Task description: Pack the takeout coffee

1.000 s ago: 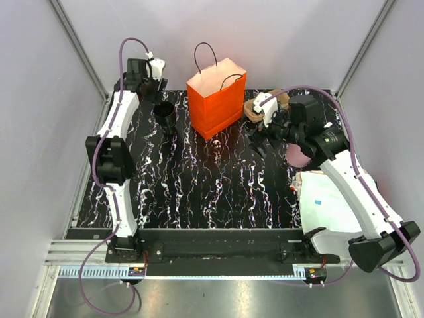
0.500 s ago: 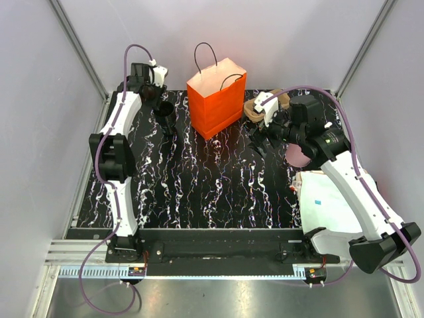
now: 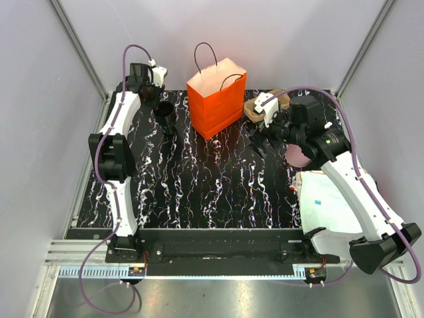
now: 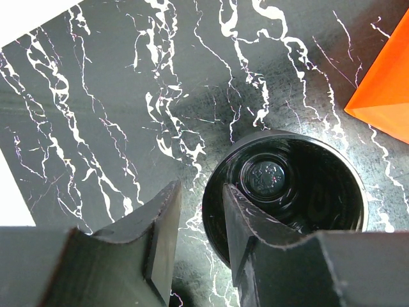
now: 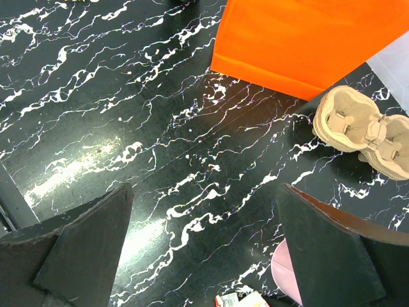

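Takeout coffee (image 4: 300,192) stands left of orange bag (image 3: 215,99). Left claw (image 4: 201,214) has narrowed astride its rim, not yet pinching: grasp imminent. Right claw (image 5: 204,230) gapes empty.

the desk (image 3: 199,192) has a glossy black top veined with white like marble. overhead light leaves a soft bright patch (image 5: 83,163) on it in the right wrist view. plain pale grey walls close it in: a left wall (image 3: 33,146), a back wall (image 3: 291,33) and a right wall (image 3: 397,86), joined at the far corners by slanting aluminium posts (image 3: 78,50). a black rail (image 3: 218,246) edges the near side, with a brushed metal surface (image 3: 218,298) below it.
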Controlling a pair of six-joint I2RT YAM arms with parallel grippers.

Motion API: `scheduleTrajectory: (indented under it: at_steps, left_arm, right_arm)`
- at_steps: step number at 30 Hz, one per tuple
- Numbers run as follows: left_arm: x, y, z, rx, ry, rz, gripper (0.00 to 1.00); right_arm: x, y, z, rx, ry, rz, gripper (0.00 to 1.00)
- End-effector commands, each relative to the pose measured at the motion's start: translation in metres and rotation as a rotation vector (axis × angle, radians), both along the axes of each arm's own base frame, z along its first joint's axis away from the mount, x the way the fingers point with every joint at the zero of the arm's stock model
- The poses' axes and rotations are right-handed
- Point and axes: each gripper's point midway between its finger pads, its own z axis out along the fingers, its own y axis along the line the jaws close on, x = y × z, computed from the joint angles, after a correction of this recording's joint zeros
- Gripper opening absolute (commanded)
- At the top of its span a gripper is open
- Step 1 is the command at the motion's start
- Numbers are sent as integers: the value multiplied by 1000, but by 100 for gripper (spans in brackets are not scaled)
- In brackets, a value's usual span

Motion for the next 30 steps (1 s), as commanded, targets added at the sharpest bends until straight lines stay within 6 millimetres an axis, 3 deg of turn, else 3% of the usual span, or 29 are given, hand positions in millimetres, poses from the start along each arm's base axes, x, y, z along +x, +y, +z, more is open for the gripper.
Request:
scheduleTrajectory:
  at_steps: [1, 10, 22, 27, 30]
  left_arm:
    - [4, 0, 28, -36, -59, -4, 37]
    - [1, -2, 34, -60, -63, -13, 26]
    - [0, -2, 40, -60, -71, -15, 20]
    - [1, 0, 46, -57, -85, -11, 1]
    - [2, -1, 50, -58, -93, -6, 2]
  right_arm:
    - [-3, 3, 15, 37, -45, 9, 100]
    - [-2, 3, 16, 39, -46, 7, 99]
    - [-2, 3, 17, 40, -46, 8, 99]
    - [-2, 4, 16, 38, -46, 9, 99]
    - [-2, 3, 18, 40, -48, 9, 99]
